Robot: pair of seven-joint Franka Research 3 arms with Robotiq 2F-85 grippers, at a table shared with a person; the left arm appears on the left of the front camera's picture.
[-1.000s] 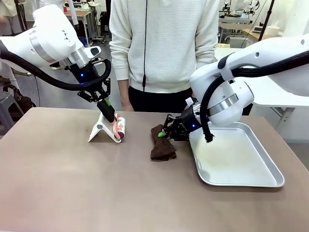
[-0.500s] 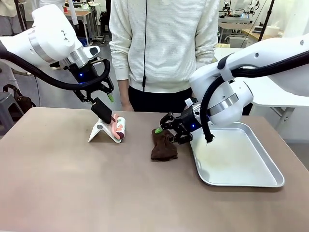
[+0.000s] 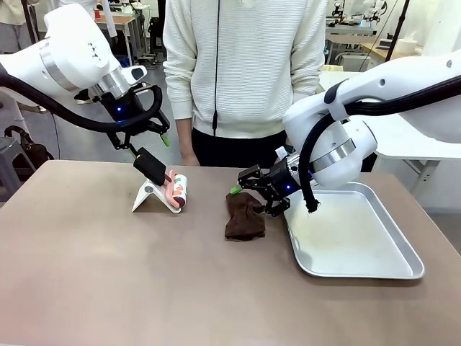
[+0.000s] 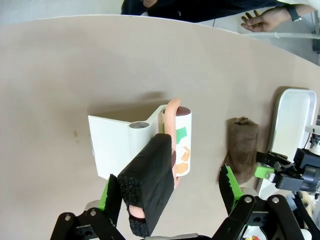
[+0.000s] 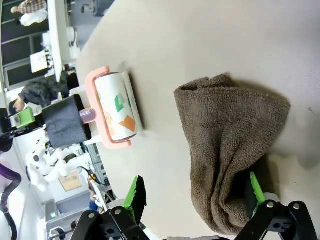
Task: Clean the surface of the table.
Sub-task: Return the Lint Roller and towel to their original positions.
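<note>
The taupe-brown table [image 3: 108, 274] carries a lint roller [image 3: 178, 191] with a patterned roll, a pink frame and a black foam handle [image 3: 151, 167], resting on a white stand [image 3: 146, 194]. My left gripper [image 3: 148, 148] hangs open just above the handle; in the left wrist view the handle [image 4: 150, 190] lies between the spread fingers [image 4: 107, 195], close to one of them. A crumpled brown cloth [image 3: 245, 216] lies at mid-table. Just above the cloth's far end, my right gripper [image 3: 256, 196] is open, its green pads [image 5: 135, 195] straddling the cloth [image 5: 230, 135].
A shiny metal tray [image 3: 389, 245] sits right of the cloth, close to my right arm. A person in a white sweater [image 3: 245, 65] stands at the far edge, one hand [image 4: 265, 20] near the table. The near half of the table is bare.
My right gripper has opened and let go of the cloth. My left gripper has risen off the roller handle and spread its fingers.
</note>
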